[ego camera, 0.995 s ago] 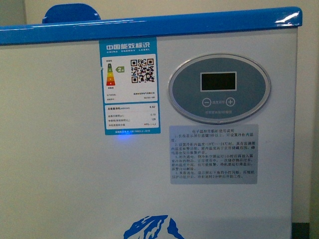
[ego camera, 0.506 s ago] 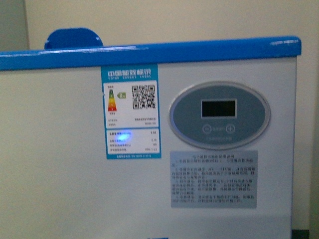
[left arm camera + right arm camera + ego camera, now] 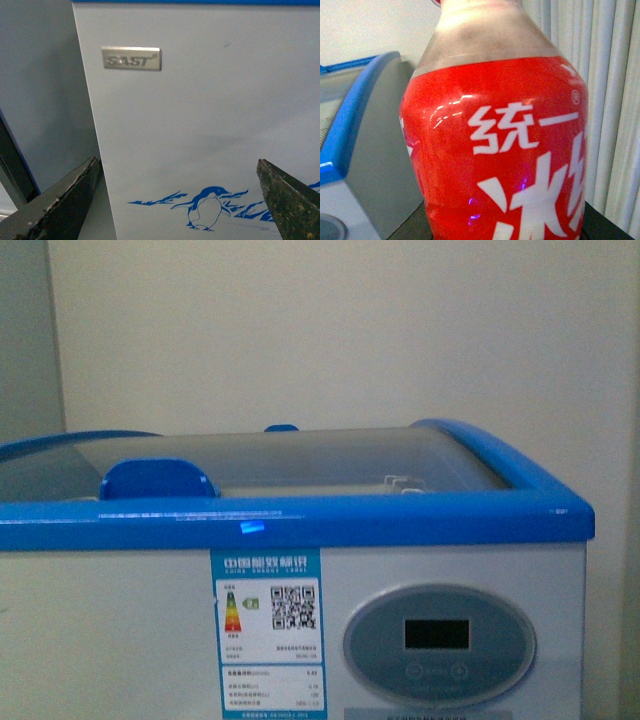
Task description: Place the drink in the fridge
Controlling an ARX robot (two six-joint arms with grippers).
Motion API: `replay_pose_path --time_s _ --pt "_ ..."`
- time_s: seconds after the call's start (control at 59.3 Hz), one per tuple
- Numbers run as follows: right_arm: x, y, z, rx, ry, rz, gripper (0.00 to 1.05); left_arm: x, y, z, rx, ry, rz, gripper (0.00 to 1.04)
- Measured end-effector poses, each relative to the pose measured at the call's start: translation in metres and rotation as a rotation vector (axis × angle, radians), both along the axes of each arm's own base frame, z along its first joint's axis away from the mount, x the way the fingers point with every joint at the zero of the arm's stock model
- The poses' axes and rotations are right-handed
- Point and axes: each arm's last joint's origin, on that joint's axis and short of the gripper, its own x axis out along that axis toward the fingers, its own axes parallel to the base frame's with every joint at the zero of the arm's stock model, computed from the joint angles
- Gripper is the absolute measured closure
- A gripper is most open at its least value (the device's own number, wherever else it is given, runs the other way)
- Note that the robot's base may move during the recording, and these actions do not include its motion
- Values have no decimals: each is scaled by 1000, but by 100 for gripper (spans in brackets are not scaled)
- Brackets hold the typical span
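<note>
Risks first. The fridge (image 3: 110, 630) looks closed: its glass lid (image 3: 330, 455) seems to cover the top, so lowering the drink (image 3: 500, 150) now would knock bottle on glass. The lid's blue handle (image 3: 157, 480) sits at the fridge's front rim. The left pincer (image 3: 177, 165) is spread wide and empty, low against the fridge front near the penguin drawing (image 3: 205, 207), well below the rim. It could clip the rim on the way up. The right pincer's fingers show low at both sides of the drink. The drink sits beside the fridge's end, so we judge it gripped; the smooth bottle might slip.

Contents: the drink looks full of brown liquid. Something pale shows under the fridge lid, and we cannot tell what it is.
</note>
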Motion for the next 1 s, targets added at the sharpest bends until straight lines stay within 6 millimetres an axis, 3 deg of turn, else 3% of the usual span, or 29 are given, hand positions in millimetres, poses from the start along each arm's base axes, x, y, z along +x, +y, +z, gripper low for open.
replay_pose_path --time_s 0.995 --pt "0 0 1 -3 -1 0 66 0 0 -1 -15 19 -13 8"
